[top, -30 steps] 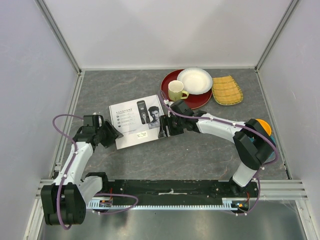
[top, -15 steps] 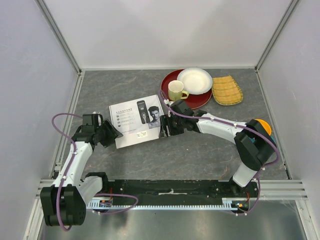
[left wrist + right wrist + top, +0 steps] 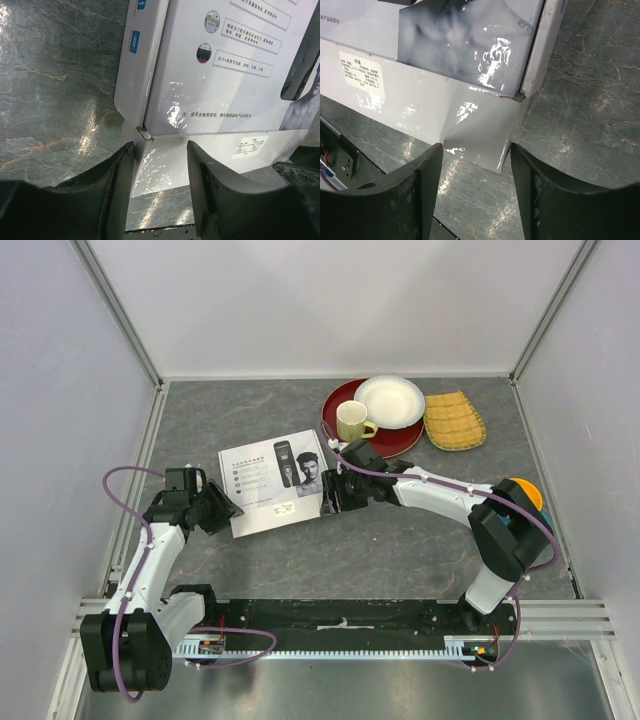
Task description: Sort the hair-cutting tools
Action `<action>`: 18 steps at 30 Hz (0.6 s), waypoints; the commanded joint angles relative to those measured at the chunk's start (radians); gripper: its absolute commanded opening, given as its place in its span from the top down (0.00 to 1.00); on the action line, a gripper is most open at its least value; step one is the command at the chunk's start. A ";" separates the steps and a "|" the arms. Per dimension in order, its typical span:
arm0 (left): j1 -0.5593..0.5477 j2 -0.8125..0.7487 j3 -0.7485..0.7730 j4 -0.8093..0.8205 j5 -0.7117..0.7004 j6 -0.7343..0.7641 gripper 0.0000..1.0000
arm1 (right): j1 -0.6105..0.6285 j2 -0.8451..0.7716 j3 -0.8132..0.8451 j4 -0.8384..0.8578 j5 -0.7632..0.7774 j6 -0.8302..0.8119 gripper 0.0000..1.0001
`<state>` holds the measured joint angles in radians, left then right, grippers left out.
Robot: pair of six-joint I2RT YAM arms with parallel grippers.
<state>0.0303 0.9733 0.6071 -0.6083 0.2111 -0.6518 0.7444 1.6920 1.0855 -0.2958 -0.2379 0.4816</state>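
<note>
We judge that we are at the opening step: none of the hair-cutting tools shows in any view, only a printed clipper on the lid of the white box (image 3: 275, 485), which lies shut left of the table's middle, so presumably they are inside. Our left gripper (image 3: 228, 510) sits at the box's 8 o'clock corner, and our right gripper (image 3: 330, 495) at its 4 o'clock corner. Both have their fingers (image 3: 112, 187) apart, straddling the glossy front flap (image 3: 470, 125) without clamping it. Next we need to pinch or hook that flap at both corners and lift evenly, keeping the box from sliding toward 12 o'clock.
</note>
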 commanded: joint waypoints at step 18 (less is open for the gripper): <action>-0.006 0.015 0.017 0.010 -0.006 -0.009 0.50 | 0.007 0.001 0.025 0.024 0.046 0.000 0.41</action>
<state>0.0303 0.9886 0.6071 -0.6113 0.2085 -0.6521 0.7444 1.6924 1.0855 -0.3008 -0.2089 0.4824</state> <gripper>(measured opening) 0.503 0.592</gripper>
